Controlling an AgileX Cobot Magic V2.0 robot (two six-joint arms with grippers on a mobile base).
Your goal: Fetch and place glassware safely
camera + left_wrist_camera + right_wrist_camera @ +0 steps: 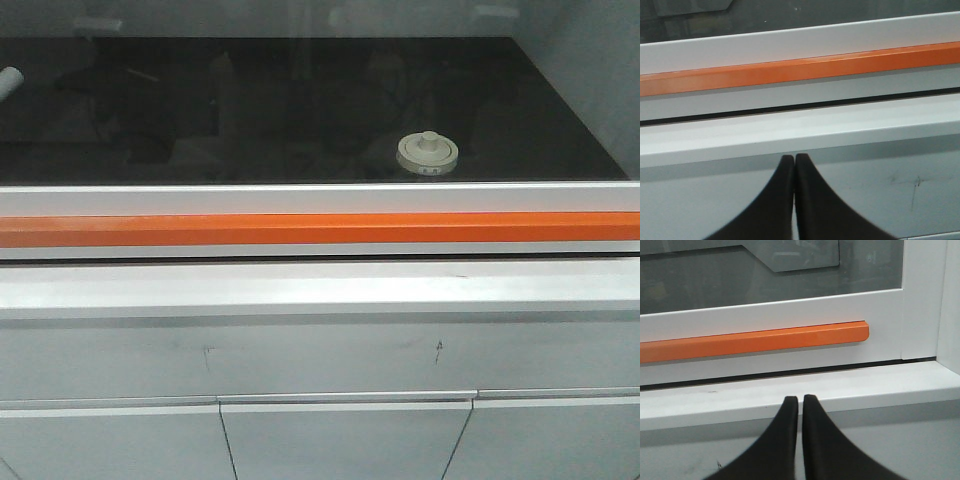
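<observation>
Two grippers: both are empty and sit low in front of the cabinet face, well apart from the cream piece.
Left gripper [794, 160]: fingers pressed together tip to tip, holding nothing. It points at the white ledge [790, 135] below the orange bar [800, 70].
Right gripper [800, 401]: fingers drawn together with only a hairline slit between them, holding nothing. It aims below the right-hand end of the orange bar, where the bar stops short of the frame upright [920, 300].
Glassware: a low [427, 154], round cream piece with a knob lies on the dark surface seen through the glass pane [250, 100]. It is right of centre and close to the pane's lower rail. Only the cream disc and knob read clearly; no glass body is discernible.
Barrier: the pane appears lowered to the ledge and is judged closed, standing between the arms and the cream piece.
Reason for posture: closed fingers suit pushing or hooking under the bar, which is judged to be the handle, rather than grasping.
Step in hand: judged to be gaining access; the fetch has not yet begun.
Risk: the cream piece sits near the rail, so a jolted pane could disturb it.
</observation>
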